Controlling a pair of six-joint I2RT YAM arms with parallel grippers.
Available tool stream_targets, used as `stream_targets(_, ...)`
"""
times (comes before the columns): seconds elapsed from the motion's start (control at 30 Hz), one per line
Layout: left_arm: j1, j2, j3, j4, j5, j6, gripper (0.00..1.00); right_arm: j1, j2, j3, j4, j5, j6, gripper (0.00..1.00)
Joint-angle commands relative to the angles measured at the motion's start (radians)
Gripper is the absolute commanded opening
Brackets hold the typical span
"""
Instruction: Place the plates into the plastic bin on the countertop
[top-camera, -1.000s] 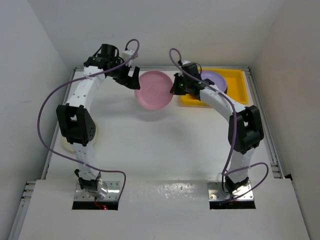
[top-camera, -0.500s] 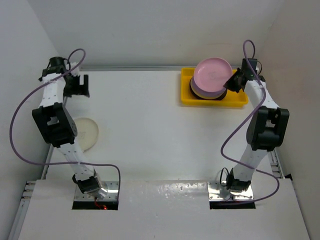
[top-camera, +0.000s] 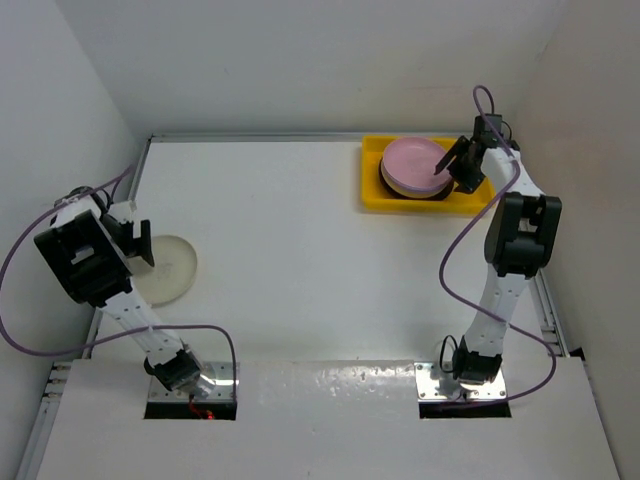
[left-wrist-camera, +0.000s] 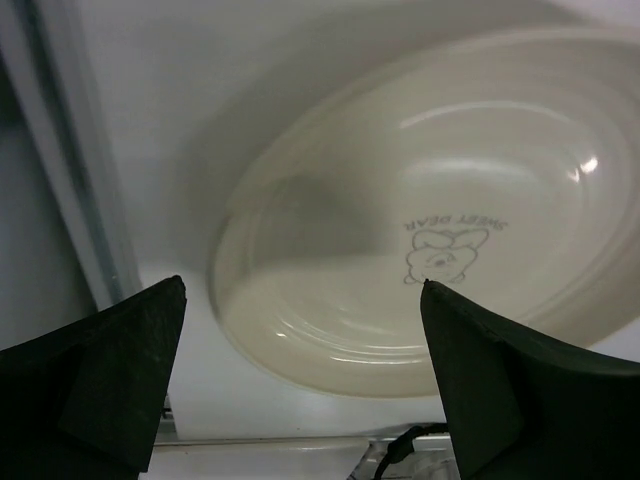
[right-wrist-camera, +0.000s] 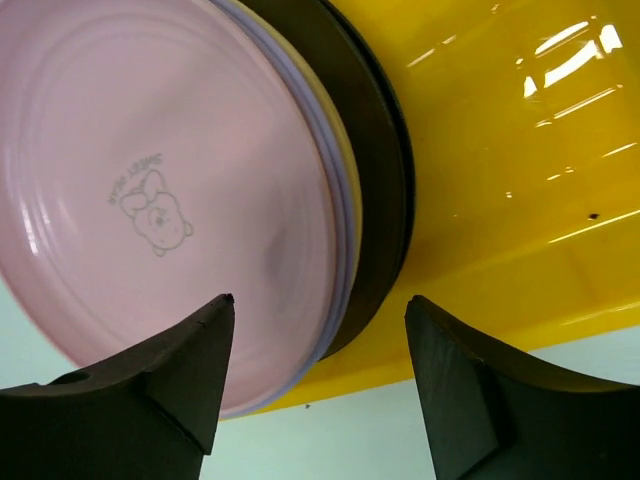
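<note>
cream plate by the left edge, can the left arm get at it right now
Probably yes. The left gripper hangs open right over the cream plate, which lies alone on the countertop with nothing on it or between it and the jaws.

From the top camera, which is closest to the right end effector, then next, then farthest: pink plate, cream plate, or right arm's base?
1. Pink plate, just beside the right end effector, in the yellow bin.
2. Right arm's base, at the near edge.
3. Cream plate, far left.
</note>
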Motion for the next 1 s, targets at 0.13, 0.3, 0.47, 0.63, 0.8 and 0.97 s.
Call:
stream_targets(0.13,0.007,-0.062,-0.149,0.073,0.043,0.074,0.96,0.025,-0.151,0.006,-0.03,0.142,-0.153,0.71)
stream_targets(0.3,0.007,-0.028,-0.18,0.127,-0.018,0.065,0.5,0.097,-0.291,-0.057,0.01,0.195,-0.259,0.71)
stream_targets(0.47,-0.054,-0.028,-0.127,0.078,0.183,0.084,0.0,0.246,-0.389,-0.136,0.073,0.205,-0.341,0.69)
stream_targets(0.63,-0.229,-0.095,-0.007,0.033,0.389,0.05,0.0,0.45,-0.414,-0.226,0.159,0.056,-0.368,0.69)
stream_targets(0.8,-0.525,-0.115,0.252,0.033,0.475,-0.053,0.0,0.616,-0.351,-0.189,0.24,-0.012,-0.37,0.79)
stream_targets(0.97,-0.682,-0.059,0.442,0.023,0.464,-0.099,0.0,0.682,-0.297,-0.133,0.288,-0.012,-0.359,0.79)
